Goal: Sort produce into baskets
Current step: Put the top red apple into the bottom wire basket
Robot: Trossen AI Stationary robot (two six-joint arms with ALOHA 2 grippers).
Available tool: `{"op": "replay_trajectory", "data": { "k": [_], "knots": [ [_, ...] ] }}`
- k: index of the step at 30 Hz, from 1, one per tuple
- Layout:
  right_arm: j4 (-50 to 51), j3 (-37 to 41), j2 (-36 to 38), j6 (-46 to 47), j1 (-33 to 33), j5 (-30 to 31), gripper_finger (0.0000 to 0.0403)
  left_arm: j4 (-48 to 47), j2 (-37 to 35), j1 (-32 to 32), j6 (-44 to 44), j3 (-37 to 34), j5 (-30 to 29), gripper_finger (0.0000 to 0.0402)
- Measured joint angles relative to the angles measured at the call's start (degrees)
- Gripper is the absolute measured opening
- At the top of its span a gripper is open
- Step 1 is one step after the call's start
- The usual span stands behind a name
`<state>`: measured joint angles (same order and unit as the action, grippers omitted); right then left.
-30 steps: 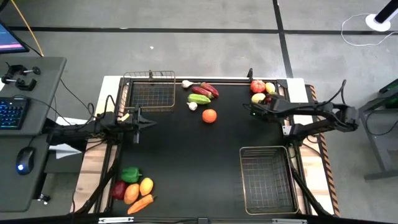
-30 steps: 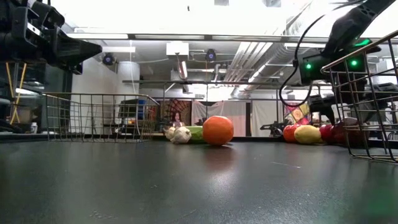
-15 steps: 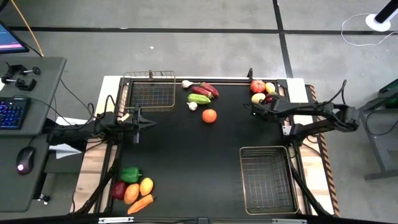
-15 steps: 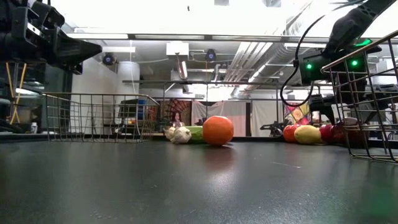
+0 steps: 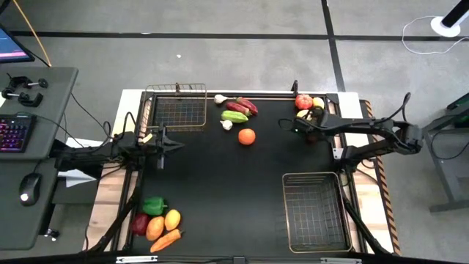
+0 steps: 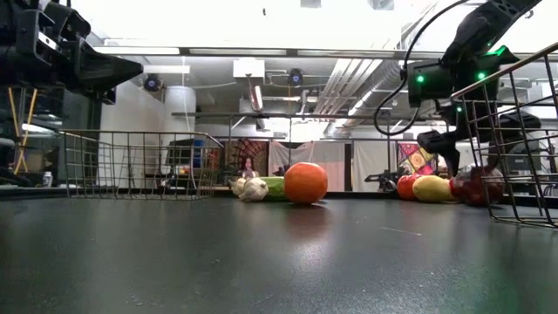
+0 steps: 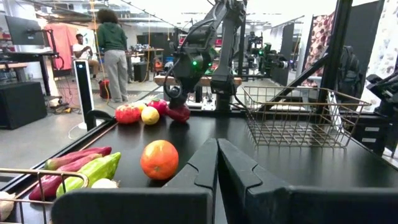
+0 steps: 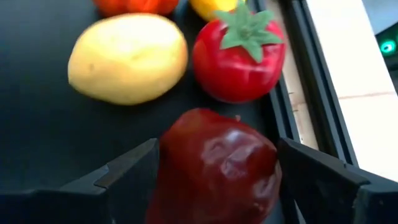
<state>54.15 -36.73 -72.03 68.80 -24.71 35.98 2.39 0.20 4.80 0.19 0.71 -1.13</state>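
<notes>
The black tabletop (image 5: 220,183) carries everything, and the orange (image 5: 247,136) near its middle serves as the marker. The larger silvery basket (image 5: 316,175) sits on the near side of the orange toward the right arm. The smaller coppery basket (image 5: 176,86) sits on the far side toward the left arm. Neither appears to hold anything yet, so the sorting looks barely begun. The left gripper (image 7: 216,163) waits level with the orange on the coppery basket's side, its jaws pressed together. The right gripper (image 8: 217,148) is what has changed. A second ago it hung a little short of the cluster of produce that lies beyond the orange at the right arm's far corner. It has since pushed in and risen a little over that cluster. Its jaws now stand apart, one on each side of a dark-red piece (image 8: 214,186) that appears to rest on the tabletop, and already grip it. Just past that piece lie a red tomato (image 8: 239,53) and a yellow piece (image 8: 127,59). More produce lies just behind the orange, and another pile (image 5: 157,222) sits well off at the left arm's near corner. No brand, label or readable writing shows anywhere.
</notes>
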Motion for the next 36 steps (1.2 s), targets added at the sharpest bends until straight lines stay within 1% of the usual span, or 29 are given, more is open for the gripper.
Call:
{"op": "replay_trajectory", "data": {
  "k": [7,12,14,18,19,22,26,31,36],
  "knots": [
    [0.02,-0.09,0.02,-5.34,0.0,-3.56,0.0317,0.0,0.0,0.0,0.0,0.0,0.0,0.0001],
    [0.13,-0.09,0.02,-6.28,0.0,-1.91,0.0322,0.0,-0.01,0.0,0.0,0.0,0.01,0.0001],
    [0.2,-0.09,0.02,-6.02,0.0,-1.06,0.0337,0.0,-0.01,0.0,0.0,0.0,0.0,0.0001],
    [0.03,-0.09,0.02,-5.88,0.0,-0.71,0.0388,0.0,0.01,-0.01,0.0,0.0,0.01,0.0001],
    [-0.16,-0.1,0.02,-5.86,0.0,-1.08,0.0394,0.0,0.0,0.0,0.0,0.0,0.0,0.0001],
    [-0.46,-0.11,0.04,-5.86,-0.04,-2.48,0.0382,0.0,-0.01,0.0,0.0,0.0,0.0,0.0001],
    [-0.48,-0.13,0.07,-7.06,0.0,-5.78,0.0365,0.0,-0.01,0.0,0.0,0.0,0.02,0.0001],
    [0.54,-1.42,0.07,-15.95,-0.48,-6.36,0.0363,0.0,-0.01,0.0,0.0,0.0,0.0,0.0001],
    [4.78,-7.03,0.09,-23.94,-0.85,-7.56,0.0362,0.0,0.01,-0.02,0.0,0.0,0.02,0.0001]
  ]
}}
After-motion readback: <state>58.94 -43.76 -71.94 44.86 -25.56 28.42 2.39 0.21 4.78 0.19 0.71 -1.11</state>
